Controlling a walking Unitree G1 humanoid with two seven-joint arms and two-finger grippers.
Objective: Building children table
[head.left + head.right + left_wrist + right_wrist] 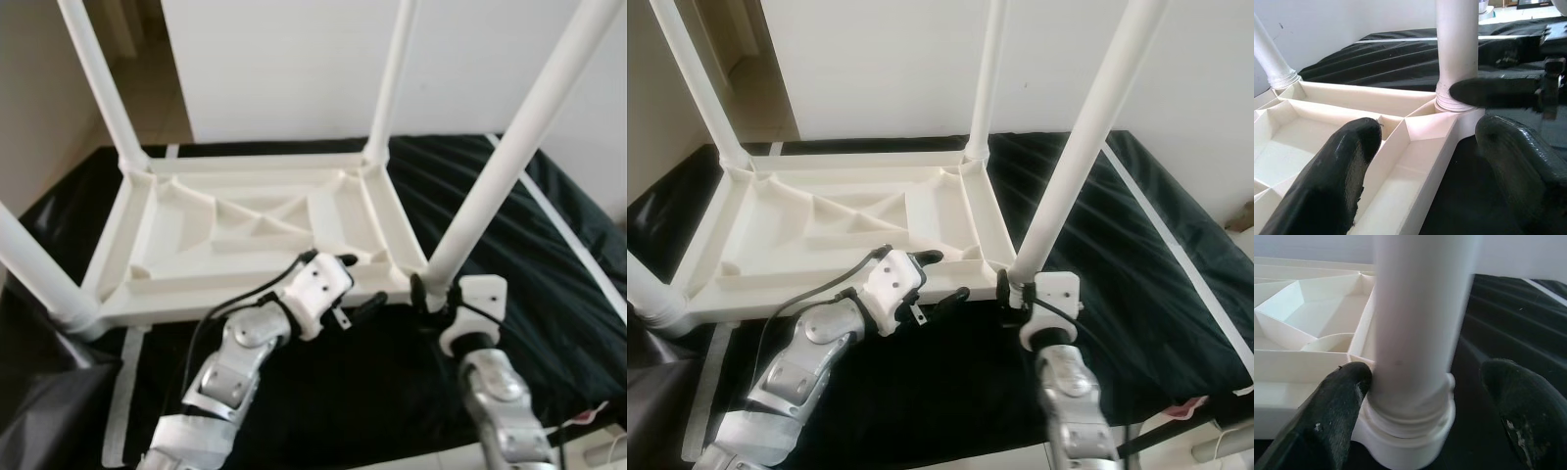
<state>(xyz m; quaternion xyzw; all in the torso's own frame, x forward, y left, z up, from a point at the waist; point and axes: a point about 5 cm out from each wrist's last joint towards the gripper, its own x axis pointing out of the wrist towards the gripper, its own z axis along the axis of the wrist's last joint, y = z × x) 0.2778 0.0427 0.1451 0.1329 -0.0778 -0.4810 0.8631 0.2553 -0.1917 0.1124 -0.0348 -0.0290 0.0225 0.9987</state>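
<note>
Soft even daylight, slight haze in head views; near fingers (1327, 181) blurred in wrist views.

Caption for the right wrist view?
Open right gripper straddles the base of a white table leg standing in the upturned tabletop.

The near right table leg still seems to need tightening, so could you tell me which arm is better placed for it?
The right. The right gripper is open around the base of that leg, one finger touching it. The left gripper, also open, is beside the upturned tabletop's near edge.
</note>
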